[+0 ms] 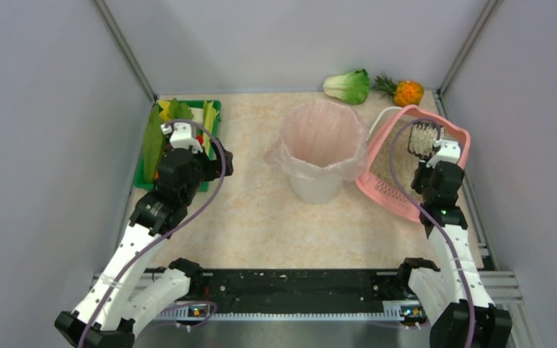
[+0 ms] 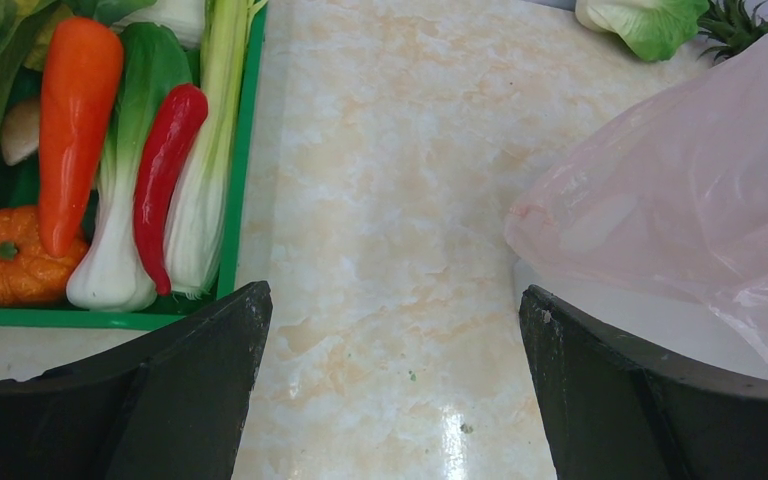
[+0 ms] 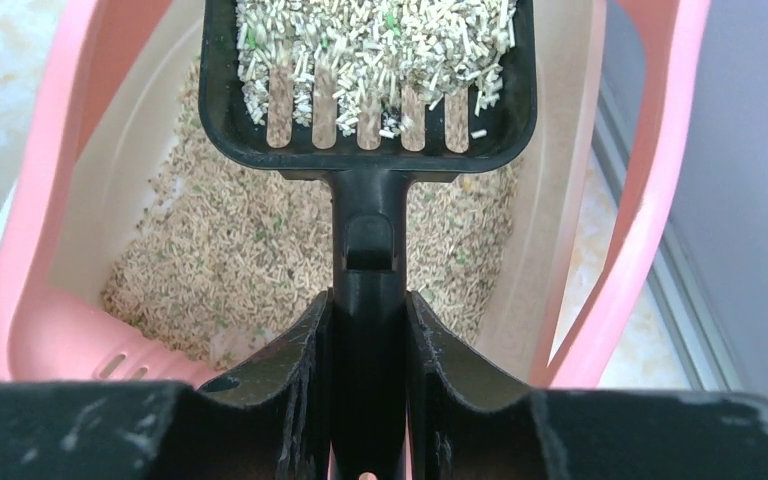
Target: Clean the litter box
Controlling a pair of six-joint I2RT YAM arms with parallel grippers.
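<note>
**Operator:** What is my right gripper doing?

**Spotter:** Your right gripper (image 3: 368, 302) is pressed tight on the black handle of the scoop (image 3: 370, 70), one finger on each side of it. The handle runs straight out from between your fingers. The slotted scoop head sits beyond it, heaped with pale pellets (image 3: 380, 40).

**Operator:** And where is the litter box from there?

**Spotter:** The litter box (image 3: 35, 220) is directly under and ahead of that gripper. In the wrist view its pink walls run up both sides, and the beige granules (image 3: 250, 250) lie below the scoop. The slotted edge strip is at the near end, just left of your fingers. From above, the box is on the right side of the table (image 1: 254, 217), towards the back, and its left edge meets the pink liner (image 1: 319, 138) of the white bin (image 1: 315, 190).

**Operator:** And the left side?

**Spotter:** Your left gripper (image 2: 392, 296) is spread wide with nothing between the fingers, over bare marbled tabletop. The green vegetable tray (image 2: 250, 120) is to its left and the lined bin to its right, so it is well apart from the litter box. At the back wall you have a lettuce (image 1: 348, 85) and a small pineapple (image 1: 405, 92).
</note>
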